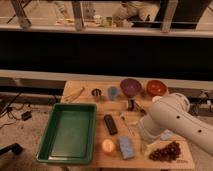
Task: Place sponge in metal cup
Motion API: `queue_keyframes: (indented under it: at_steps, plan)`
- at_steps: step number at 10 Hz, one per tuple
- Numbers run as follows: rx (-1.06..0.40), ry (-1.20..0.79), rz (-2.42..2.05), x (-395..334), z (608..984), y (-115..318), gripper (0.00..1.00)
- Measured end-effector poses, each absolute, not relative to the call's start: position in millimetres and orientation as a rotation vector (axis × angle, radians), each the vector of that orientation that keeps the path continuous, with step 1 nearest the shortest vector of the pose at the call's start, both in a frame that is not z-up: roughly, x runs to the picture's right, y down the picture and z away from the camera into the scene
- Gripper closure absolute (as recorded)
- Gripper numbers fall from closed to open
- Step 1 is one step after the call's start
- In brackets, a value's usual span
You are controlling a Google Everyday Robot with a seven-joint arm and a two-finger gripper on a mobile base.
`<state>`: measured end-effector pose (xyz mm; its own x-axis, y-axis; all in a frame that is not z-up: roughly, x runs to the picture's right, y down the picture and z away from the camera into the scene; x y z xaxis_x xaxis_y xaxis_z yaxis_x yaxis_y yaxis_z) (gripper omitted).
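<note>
The blue sponge (126,147) lies flat near the table's front edge, between an orange fruit (108,145) and my arm. The small metal cup (96,93) stands upright at the back of the table, left of a blue cup (113,93). My white arm (175,122) reaches in from the right and covers the table's right side. The gripper (146,143) is at the arm's lower end, well above the table just right of the sponge and largely hidden by the arm. It is far from the metal cup.
A green tray (55,145) fills the table's left half. A purple bowl (130,86) and a red bowl (156,87) stand at the back right. A black bar (110,124) lies mid-table, and a dark brown cluster (166,150) lies at the front right.
</note>
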<state>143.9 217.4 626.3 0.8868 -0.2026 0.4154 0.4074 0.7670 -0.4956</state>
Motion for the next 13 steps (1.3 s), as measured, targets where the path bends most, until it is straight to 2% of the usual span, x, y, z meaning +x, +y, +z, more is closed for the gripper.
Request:
queue_keyframes:
  at_steps: [5,9,13]
  plan:
    - [-0.618,-0.34,-0.347,141.5,627.1,223.6,0.2]
    - [-0.636,-0.312,-0.385,112.9,644.5,267.4,0.2]
    - [-0.613,-0.306,-0.397,104.0,658.6,264.7,0.2]
